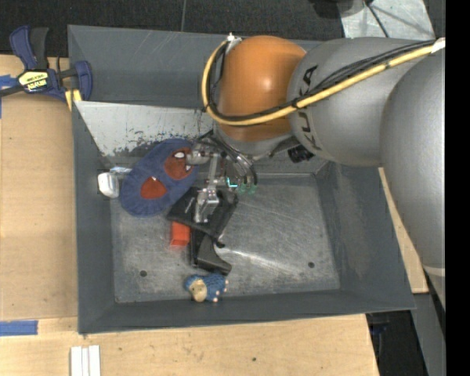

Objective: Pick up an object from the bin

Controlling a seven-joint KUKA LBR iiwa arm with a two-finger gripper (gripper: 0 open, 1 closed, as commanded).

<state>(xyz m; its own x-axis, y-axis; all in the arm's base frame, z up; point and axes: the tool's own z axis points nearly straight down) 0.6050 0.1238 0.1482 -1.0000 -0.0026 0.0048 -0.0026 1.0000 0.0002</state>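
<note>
Black angular piece is my best guess for what's getting picked here. It lies on the bin floor a bit below the middle, right under the low end of the gripper, with a small red block touching its left side. Progress-wise I'd say the pick isn't done: the arm reaches in and the gripper is low among the things, but nothing looks lifted and everything seems to sit on the floor. So what's left, by my read, is a firm grip and then the lift out. Honestly can't tell whether the jaws are wide or narrow, or whether anything sits between them, because the dark gripper parts and the black piece run into each other from this angle and I can't say where one ends and the other starts. The big orange cover on the wrist also blocks the back middle of the bin. Other stuff: a blue soft thing with red patches just left of the gripper, a small white thing at its left edge that I can't identify, and a little blue and tan toy near the front wall, right by the lower end of the black piece.
</note>
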